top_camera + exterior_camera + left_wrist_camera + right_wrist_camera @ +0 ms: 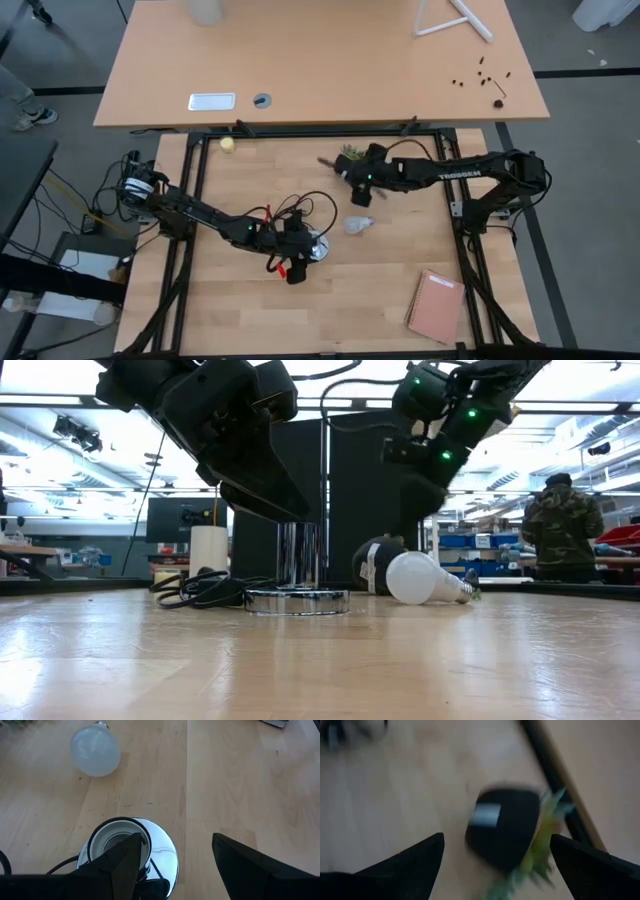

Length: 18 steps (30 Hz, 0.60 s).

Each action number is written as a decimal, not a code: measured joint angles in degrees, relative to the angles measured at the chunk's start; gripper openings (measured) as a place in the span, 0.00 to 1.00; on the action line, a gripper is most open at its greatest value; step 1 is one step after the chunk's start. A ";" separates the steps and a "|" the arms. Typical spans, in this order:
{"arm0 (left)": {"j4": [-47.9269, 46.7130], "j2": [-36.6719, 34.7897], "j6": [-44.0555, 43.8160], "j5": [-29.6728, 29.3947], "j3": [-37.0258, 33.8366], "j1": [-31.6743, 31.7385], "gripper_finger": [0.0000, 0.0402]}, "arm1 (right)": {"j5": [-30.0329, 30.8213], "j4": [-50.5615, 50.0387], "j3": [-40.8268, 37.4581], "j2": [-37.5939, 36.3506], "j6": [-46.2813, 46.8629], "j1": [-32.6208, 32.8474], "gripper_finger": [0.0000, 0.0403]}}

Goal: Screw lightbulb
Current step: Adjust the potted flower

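Observation:
The white frosted lightbulb (359, 225) lies on its side on the wooden table, its silvery screw base pointing away from the socket; it also shows in the low view (425, 578) and the left wrist view (95, 752). The round silver socket disc (316, 248) with its black cord stands left of the bulb, its white-lined opening (119, 839) facing up. My left gripper (303, 247) is open just over the socket. My right gripper (356, 190) is open and empty above the table, beyond the bulb toward the far edge. My left gripper stands open over the socket, with one finger (122, 860) in front of the rim of the socket's opening (142, 836) and the other off to the side over the bare table. I cannot tell whether the finger touches the rim.
A black rounded object with green leafy bits (502, 832) lies under my right gripper near the far frame bar (320, 130). A pink notebook (436, 306) lies at the near right. A small yellow ball (228, 144) sits at the far left. A person (560, 525) stands in the room behind.

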 joint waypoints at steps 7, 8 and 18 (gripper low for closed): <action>-0.03 0.00 0.02 0.02 0.00 0.00 0.62 | -3.11 6.33 0.67 0.52 5.84 -2.82 0.93; -0.04 0.00 0.08 0.02 0.00 0.00 0.62 | -2.99 6.23 0.67 1.10 6.69 -2.93 0.93; -0.02 -0.04 0.47 0.04 0.00 0.00 0.62 | 1.66 7.16 0.67 8.29 1.16 -2.91 0.92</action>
